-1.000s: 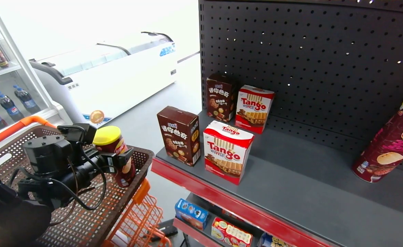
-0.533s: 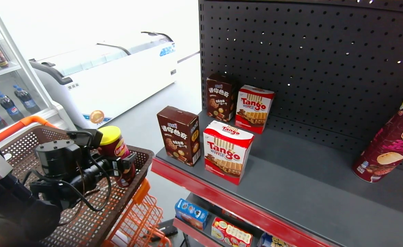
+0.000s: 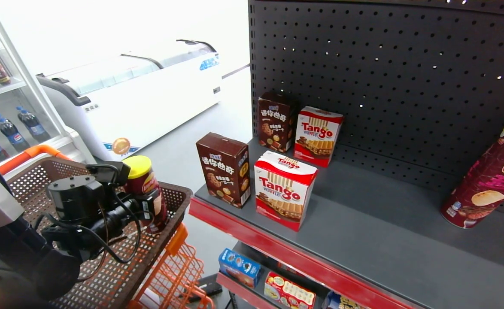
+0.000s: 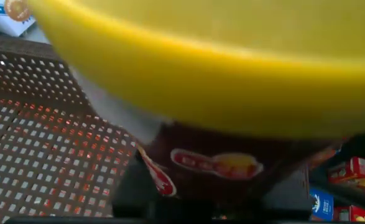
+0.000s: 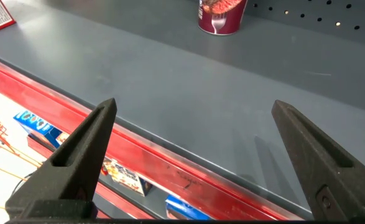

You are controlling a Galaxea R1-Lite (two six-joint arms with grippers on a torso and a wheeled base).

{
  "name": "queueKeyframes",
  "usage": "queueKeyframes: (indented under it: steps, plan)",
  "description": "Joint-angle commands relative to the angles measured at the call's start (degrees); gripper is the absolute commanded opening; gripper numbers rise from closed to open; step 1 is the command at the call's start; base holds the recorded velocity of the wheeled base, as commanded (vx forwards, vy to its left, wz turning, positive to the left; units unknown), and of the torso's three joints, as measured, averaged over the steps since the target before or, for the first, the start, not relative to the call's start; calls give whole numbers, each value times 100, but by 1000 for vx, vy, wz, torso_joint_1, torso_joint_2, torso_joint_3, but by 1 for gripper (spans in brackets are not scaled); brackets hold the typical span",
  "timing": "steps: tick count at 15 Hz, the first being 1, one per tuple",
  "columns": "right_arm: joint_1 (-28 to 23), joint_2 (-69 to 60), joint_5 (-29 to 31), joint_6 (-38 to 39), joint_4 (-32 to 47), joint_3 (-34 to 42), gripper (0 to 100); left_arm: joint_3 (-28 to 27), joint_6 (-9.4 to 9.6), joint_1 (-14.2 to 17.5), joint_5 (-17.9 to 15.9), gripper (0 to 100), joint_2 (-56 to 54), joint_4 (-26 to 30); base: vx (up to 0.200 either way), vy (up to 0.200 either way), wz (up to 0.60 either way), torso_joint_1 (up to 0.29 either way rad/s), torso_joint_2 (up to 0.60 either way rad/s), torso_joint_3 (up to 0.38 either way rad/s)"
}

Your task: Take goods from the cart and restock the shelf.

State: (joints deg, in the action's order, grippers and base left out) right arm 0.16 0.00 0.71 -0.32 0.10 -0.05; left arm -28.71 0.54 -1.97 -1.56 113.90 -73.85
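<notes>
— Where is the left gripper (image 3: 151, 205)?

— At the right end of the brown perforated plastic cart basket (image 3: 175, 189), the end nearest the shelf. Its fingers are clamped on a dark red cardboard chip can (image 3: 145, 185) with a yellow plastic lid (image 3: 137, 166). The chip can stands roughly upright, lid up, just inside the basket's right rim. I cannot tell whether its base touches the basket. The basket's orange handle (image 3: 28, 154) is at its far left.

— And the right gripper (image 5: 193, 106)?

— Its two dark fingers (image 5: 83, 149) stand wide apart with nothing between them. It hangs above the near part of the grey metal shelf board (image 3: 363, 223), close to the red front edge (image 3: 277, 252).

— What stands on that shelf?

— At the left end, a brown cookie box (image 3: 224, 169) sits at the near corner. A red-and-white wafer box (image 3: 284, 189) is just to its right. Farther back, by the black pegboard panel (image 3: 385, 64), stand a second brown cookie box (image 3: 276, 122) and a second wafer box (image 3: 317, 135), side by side. Well apart from them, at the right, a chip tube (image 3: 488, 180), dark red with a yellow lid, stands upright in front of the pegboard.

— Anything else nearby?

— On the lower shelf there is a small blue box (image 3: 239, 266) with a red-and-yellow pack (image 3: 288, 292) to its right. A white chest freezer (image 3: 149, 94) stands beyond the cart.
</notes>
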Motion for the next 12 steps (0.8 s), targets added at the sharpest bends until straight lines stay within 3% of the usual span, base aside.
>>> queueKeyframes:
  steps: [1,4,6,9,12]
  plan:
    - [2,0,0,-3,-1,5,100,41,-1,-22,-2,0,-219,-59,0,0,0,0,0,0]
    - [2,0,0,-3,-1,-4,100,102,-18,-31,-20,0,-931,231,0,0,0,0,0,0]
    - [2,0,0,-3,-1,-4,100,102,-18,-31,-72,0,-1616,714,0,0,0,0,0,0]
    - [2,0,0,-3,-1,-4,100,155,-18,-22,-521,0,-2592,1382,0,0,0,0,0,0]
    - [2,0,0,-3,-1,5,100,217,-36,-66,-538,0,-2891,1452,0,0,0,0,0,0]
